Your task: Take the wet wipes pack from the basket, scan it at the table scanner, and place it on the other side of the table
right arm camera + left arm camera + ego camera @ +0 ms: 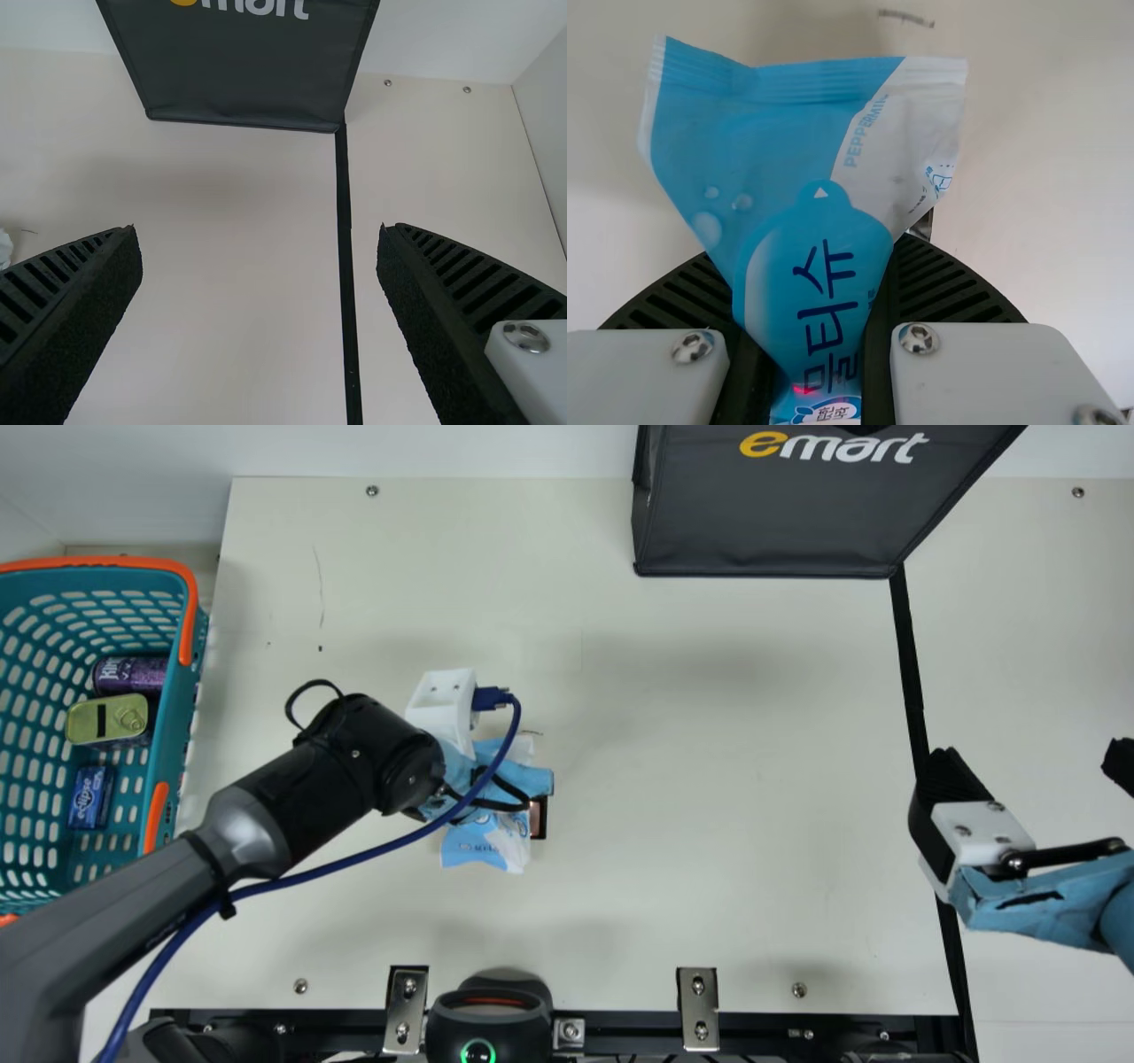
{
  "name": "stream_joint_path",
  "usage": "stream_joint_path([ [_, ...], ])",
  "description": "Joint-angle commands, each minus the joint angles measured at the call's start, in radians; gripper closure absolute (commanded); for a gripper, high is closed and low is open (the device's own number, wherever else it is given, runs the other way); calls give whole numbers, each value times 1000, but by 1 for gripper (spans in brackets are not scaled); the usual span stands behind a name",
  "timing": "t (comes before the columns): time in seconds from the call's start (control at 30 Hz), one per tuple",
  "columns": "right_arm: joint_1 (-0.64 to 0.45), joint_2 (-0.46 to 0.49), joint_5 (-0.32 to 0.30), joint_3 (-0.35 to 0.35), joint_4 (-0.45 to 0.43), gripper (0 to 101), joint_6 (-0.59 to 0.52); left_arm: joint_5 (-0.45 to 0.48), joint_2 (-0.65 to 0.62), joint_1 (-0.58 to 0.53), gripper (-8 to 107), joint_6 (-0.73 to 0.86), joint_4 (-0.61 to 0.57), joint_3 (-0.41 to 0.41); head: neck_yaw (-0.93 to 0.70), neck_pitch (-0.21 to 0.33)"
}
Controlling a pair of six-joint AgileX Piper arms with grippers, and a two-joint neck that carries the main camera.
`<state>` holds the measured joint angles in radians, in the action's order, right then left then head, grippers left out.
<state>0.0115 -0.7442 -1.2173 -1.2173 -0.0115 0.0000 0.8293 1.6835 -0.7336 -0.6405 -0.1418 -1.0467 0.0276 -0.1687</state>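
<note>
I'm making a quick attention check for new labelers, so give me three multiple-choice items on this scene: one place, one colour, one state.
1. Where is the blue-and-white plastic wet wipes pack?
A. Inside the dark grey fabric bag
B. Between the left gripper's fingers
C. On top of the black scanner

2. What colour is the handle of the teal perforated plastic basket?
A. White
B. Purple
C. Orange

3. How is the right gripper?
A. Open, holding nothing
B. Shut on a can
C. Shut and empty

Key:
1 B: the left wrist view shows a finger on either side of the pack.
2 C: the main view shows it orange.
3 A: the right wrist view shows its fingers wide apart with nothing between them.
</note>
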Motion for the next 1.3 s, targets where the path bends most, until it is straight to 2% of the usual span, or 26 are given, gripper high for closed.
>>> stream_joint_path([
  [0.0,0,0,0,0,0,6,0,-24,-2,-2,107,-7,15,3,0,30],
  [0.73,0,0,0,0,0,6,0,-237,-16,-47,107,-103,139,67,0,30],
  [1.0,0,0,0,0,0,6,0,-296,-21,-57,107,-81,93,92,0,30],
  [1.27,0,0,1,0,0,6,0,-350,-26,-55,107,2,-20,113,0,30],
])
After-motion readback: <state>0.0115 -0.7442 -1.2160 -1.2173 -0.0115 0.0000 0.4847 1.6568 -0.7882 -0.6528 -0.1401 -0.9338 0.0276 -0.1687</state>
